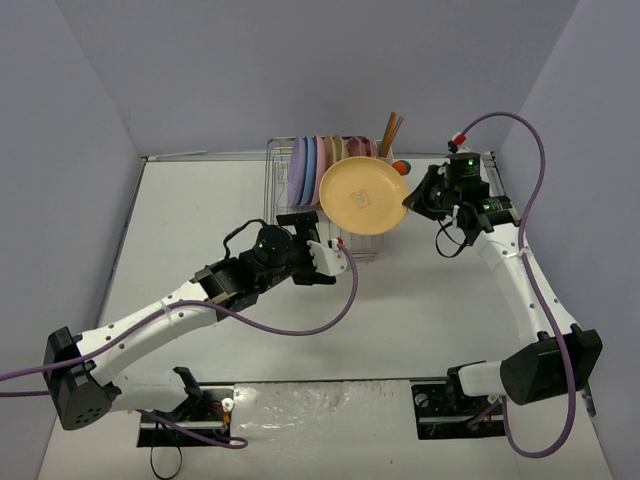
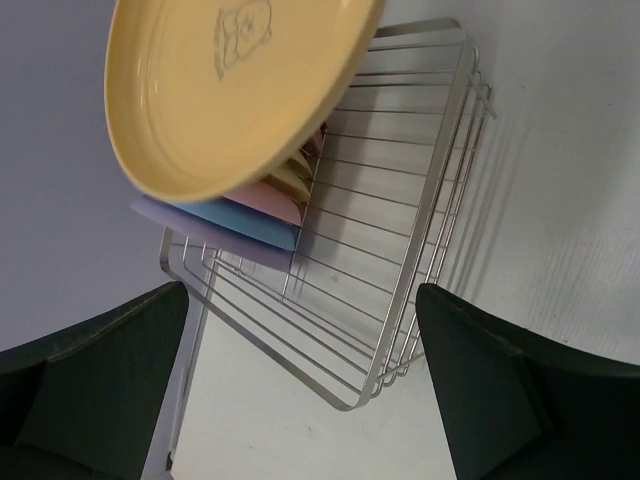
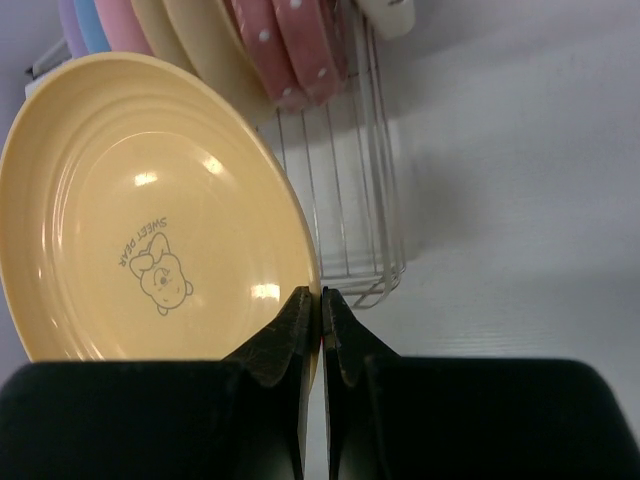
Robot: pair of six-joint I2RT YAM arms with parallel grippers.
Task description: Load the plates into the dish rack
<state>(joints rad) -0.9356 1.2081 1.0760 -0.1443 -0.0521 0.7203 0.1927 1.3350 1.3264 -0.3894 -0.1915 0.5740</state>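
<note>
Dish rack (image 1: 282, 205) of thin silver wire stands at the upper middle of the top view, on a smooth white worktop (image 1: 200, 230). It is rectangular, with a floor of parallel bars and a looped rim. In the left wrist view much of the dish rack floor (image 2: 400, 200) is bare.

A glossy yellow plate (image 1: 363, 195) hangs tilted over the rack's right part, off the wires. It is round, with faint concentric rings stepping in from the rim. In the right wrist view its face (image 3: 150, 220) carries a line drawing of a cartoon animal face with a bow. Small capitals above the drawing seem to read "SWEET PEAR".

Other plates stand on edge in a row at the rack's far end. From the left of the right wrist view they are a lavender plate (image 3: 68, 20), a blue plate (image 3: 90, 20), a pink plate (image 3: 125, 25), beige plates (image 3: 195, 40) and scalloped dark-pink plates (image 3: 290, 50) with white dots.

The right claw (image 3: 321, 300) is clamped on the yellow plate's rim, its two dark fingers pressed nearly together around the edge. The left claw (image 2: 300, 390) is spread wide with nothing between its fingers. In the top view it sits over the rack's lower edge (image 1: 325, 260).

A small white utensil cup (image 3: 390, 15) hangs at the rack's upper right corner, and its contents are cut off in the right wrist view.
</note>
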